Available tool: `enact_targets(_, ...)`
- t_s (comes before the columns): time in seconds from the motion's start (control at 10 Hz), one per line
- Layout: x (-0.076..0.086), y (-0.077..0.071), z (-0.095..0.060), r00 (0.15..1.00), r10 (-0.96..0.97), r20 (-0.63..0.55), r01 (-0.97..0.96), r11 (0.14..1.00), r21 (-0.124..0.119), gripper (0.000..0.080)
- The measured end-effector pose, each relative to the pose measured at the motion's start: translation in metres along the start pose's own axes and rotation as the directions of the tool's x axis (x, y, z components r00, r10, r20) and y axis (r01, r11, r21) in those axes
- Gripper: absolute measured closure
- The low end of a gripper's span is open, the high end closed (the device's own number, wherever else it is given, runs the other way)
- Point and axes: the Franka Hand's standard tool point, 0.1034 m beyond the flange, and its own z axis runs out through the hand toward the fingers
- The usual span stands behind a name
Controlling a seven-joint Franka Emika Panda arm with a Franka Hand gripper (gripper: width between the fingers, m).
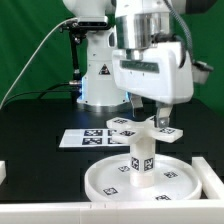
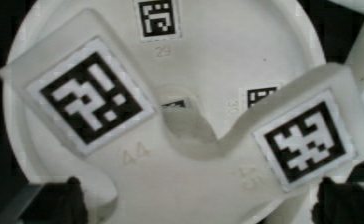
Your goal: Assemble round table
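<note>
Near wall: a white ledge (image 1: 40, 212) runs along the front edge of the black table (image 1: 30, 120).
Disc: one large round rimmed white disc (image 1: 105, 183) lies flat on the table just behind the ledge.
Cylinder: one short thick white cylinder (image 1: 143, 163) stands upright at the middle of the disc, tags on its side.
Cross: one small cross-shaped piece (image 1: 141, 130) sits on top of the cylinder, its tagged arms (image 2: 94, 92) spreading out over the disc (image 2: 214, 40) in the wrist view.
Gripper: one gripper (image 1: 148, 108) hangs directly above the cross, jaws spread wide, holding nothing; in the wrist view the dark fingertips (image 2: 63, 200) stand clear of the cross.
Marker board: one flat white strip with tags (image 1: 90, 138) lies on the table behind the disc, toward the exterior view's left.
Arm base: the white base (image 1: 100, 75) stands at the back before a green backdrop.
Step in hand: judging by the stack, the cross is set on the cylinder and released; whether it is screwed fully home cannot be told.
Next move: likely a fresh grip across the cross arms, centred and square, to turn it tighter without tipping the cylinder.
Count: one disc, one cylinder, one cross, one gripper.
</note>
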Motion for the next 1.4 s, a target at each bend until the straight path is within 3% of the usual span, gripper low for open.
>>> enact_targets(0.2,0.004,0.0,-0.002,0.947,-0.322,-0.007,0.322,0.947,0.007,0.0151)
enact_targets(0.3,0.006,0.0,-0.002,0.877,-0.481,-0.01,0.481,0.877,0.003,0.0151)
enact_targets(0.7,0.005,0.0,-0.002,0.704,-0.71,-0.02,0.71,0.704,-0.004,0.0151)
enact_targets(0.8,0.006,0.0,-0.002,0.63,-0.777,-0.019,0.777,0.63,-0.01,0.0151)
enact_targets(0.9,0.007,0.002,0.0,0.502,-0.865,-0.013,0.864,0.502,-0.035,0.0151)
enact_targets(1.1,0.017,0.008,0.005,0.292,-0.956,-0.027,0.954,0.294,-0.056,0.0151)
enact_targets(1.4,0.016,0.008,0.006,0.336,-0.941,-0.026,0.94,0.337,-0.054,0.0151)
